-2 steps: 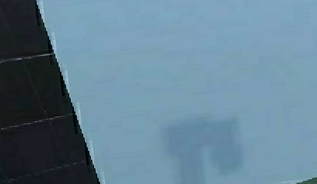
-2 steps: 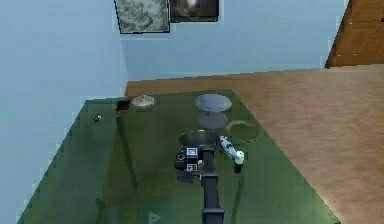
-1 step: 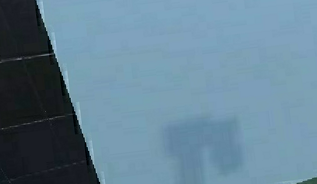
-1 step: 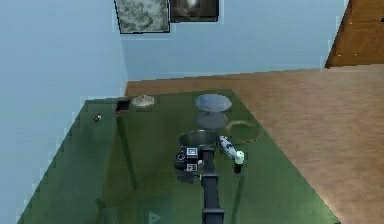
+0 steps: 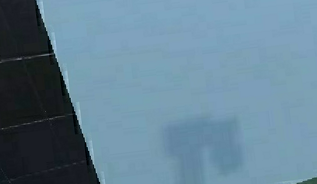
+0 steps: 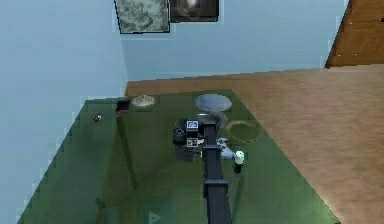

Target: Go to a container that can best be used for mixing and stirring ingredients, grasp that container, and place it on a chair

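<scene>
Here, glossy green glass tabletop [image 6: 80, 165], shallow round translucent bowl [image 6: 243, 130], jaws' load cannot be told.

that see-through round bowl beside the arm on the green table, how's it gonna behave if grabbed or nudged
The bowl looks shallow and wide, so it probably won't tip or roll. Its see-through look suggests glass: likely stiff, slick and breakable. On the smooth green table a nudge would probably make it slide.
</scene>
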{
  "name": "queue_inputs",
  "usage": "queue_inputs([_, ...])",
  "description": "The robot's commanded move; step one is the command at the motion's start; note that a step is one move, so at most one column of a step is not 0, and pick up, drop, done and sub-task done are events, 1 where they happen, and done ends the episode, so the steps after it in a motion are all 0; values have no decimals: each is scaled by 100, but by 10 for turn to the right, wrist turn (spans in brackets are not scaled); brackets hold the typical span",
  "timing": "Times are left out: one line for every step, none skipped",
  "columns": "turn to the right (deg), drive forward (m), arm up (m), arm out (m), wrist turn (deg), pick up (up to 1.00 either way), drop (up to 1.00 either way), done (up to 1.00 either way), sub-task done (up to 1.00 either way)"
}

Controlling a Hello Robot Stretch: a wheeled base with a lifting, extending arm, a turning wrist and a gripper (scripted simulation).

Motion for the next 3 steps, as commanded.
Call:
queue_inputs([0, 0, 20, 0, 0, 0, 0, 0, 0])
queue_inputs([0, 0, 0, 0, -450, 0, 0, 0, 0])
queue_inputs([0, 0, 0, 0, -450, 0, 0, 0, 0])
